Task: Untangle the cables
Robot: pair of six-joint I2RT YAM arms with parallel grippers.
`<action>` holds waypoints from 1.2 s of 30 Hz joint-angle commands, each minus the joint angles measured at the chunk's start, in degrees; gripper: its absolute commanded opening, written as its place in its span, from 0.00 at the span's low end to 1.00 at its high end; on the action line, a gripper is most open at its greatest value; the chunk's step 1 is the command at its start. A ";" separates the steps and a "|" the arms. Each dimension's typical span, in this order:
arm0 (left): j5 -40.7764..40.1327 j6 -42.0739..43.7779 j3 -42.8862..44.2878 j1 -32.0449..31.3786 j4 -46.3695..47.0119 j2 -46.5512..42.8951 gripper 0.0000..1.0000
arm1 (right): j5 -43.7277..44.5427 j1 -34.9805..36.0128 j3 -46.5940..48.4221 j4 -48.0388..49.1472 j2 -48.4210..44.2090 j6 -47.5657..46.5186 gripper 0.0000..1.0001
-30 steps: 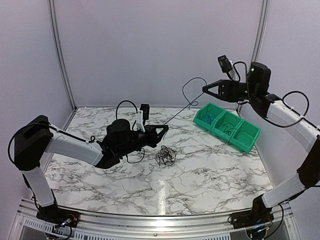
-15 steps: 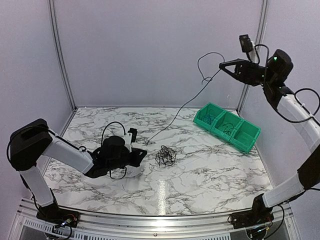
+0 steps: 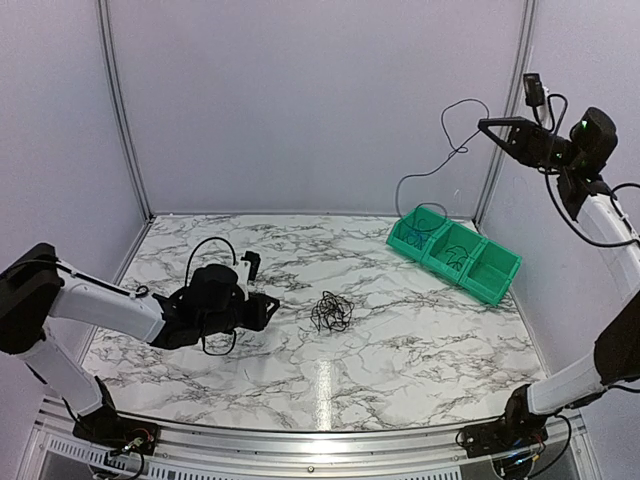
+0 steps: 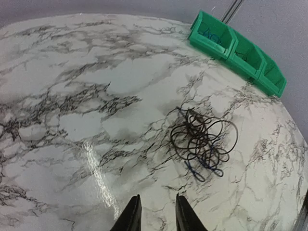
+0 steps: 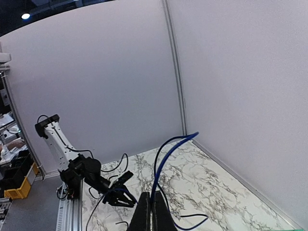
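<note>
The cables (image 3: 332, 311) lie as a small wad of black loops with some blue on the marble table (image 3: 400, 340); the left wrist view shows the wad (image 4: 204, 142) ahead and to the right of my fingers. My left gripper (image 3: 270, 306) is low over the table to the left of the wad, open and empty (image 4: 155, 214). My right gripper (image 3: 484, 125) is high at the back right, shut on one thin blue cable (image 5: 166, 159). That cable (image 3: 425, 178) hangs down from it, its lower end curling over the left end of the green bin (image 3: 455, 250).
The green three-compartment bin holds a few wires and stands at the back right, also seen in the left wrist view (image 4: 236, 48). Grey walls and frame posts (image 3: 120, 120) close the back and sides.
My left gripper let go of the stretched cable and drew back left. My right gripper rose up and right, lifting the cable's free end off the table toward the bin.
</note>
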 commanded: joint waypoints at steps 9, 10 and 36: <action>-3.08 2.66 23.02 -0.02 -19.80 -13.19 0.55 | 18.02 -11.36 -3.80 -30.17 -3.62 -30.94 0.00; -4.15 2.87 24.69 0.10 -20.23 -13.07 0.57 | 19.92 -11.48 -4.10 -32.05 -3.81 -33.01 0.00; -9.67 20.15 19.50 -0.86 -17.41 -16.41 0.64 | 66.80 -11.60 -8.60 -50.30 0.70 -58.43 0.00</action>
